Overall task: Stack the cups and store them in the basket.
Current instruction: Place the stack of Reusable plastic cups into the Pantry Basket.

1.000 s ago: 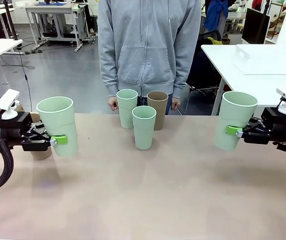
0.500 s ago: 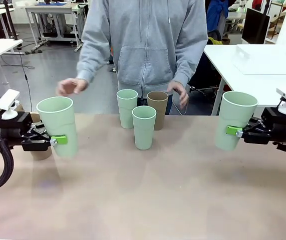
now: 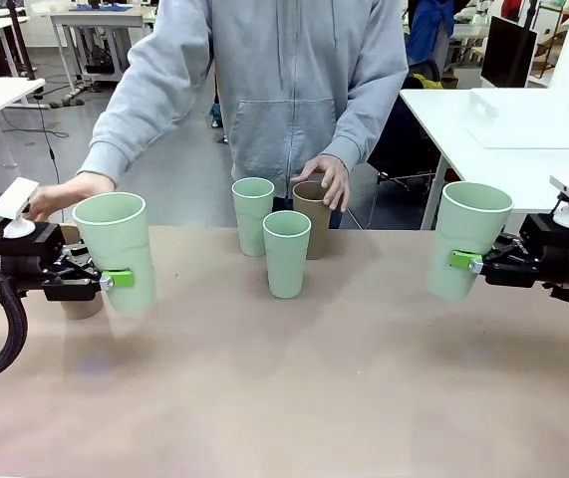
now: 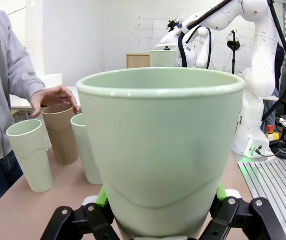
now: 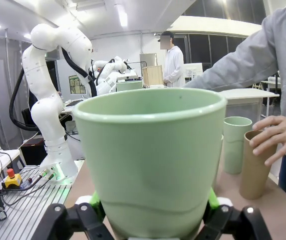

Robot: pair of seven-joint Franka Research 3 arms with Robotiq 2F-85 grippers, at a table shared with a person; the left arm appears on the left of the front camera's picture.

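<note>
Where the left arm comes in: the left gripper (image 3: 115,277) is closed on a mint green cup (image 3: 115,249), one green pad (image 3: 120,278) pressed on the wall facing the camera.
Left cup: mouth up, leaning slightly, apparently raised off the table (image 3: 284,398) near its left edge.
Left wrist view: the left gripper (image 4: 160,220) clasps the same cup (image 4: 160,150) low on its body, with green pads on both sides.
Right gripper (image 3: 463,261): clamped on a second mint green cup (image 3: 468,239), at the middle of its wall.
Right cup: mouth up, slightly tilted, at the table's right edge and apparently raised.
Right wrist view: the right gripper (image 5: 153,220) holds this cup (image 5: 150,160) between both pads, low on the body.
Centre of table: three cups stand upright close together, a front mint cup (image 3: 286,254), a back mint cup (image 3: 252,214) behind it to the left and a tan cup (image 3: 314,224) behind it to the right.
Person's hands: one hand (image 3: 326,179) rests its fingers on the tan cup's rim; the other hand (image 3: 60,196) reaches out just behind the left gripper.
Behind the left gripper: a tan shape (image 3: 80,304) stands on the table, mostly hidden; it looks like another cup, though I cannot tell for sure.
</note>
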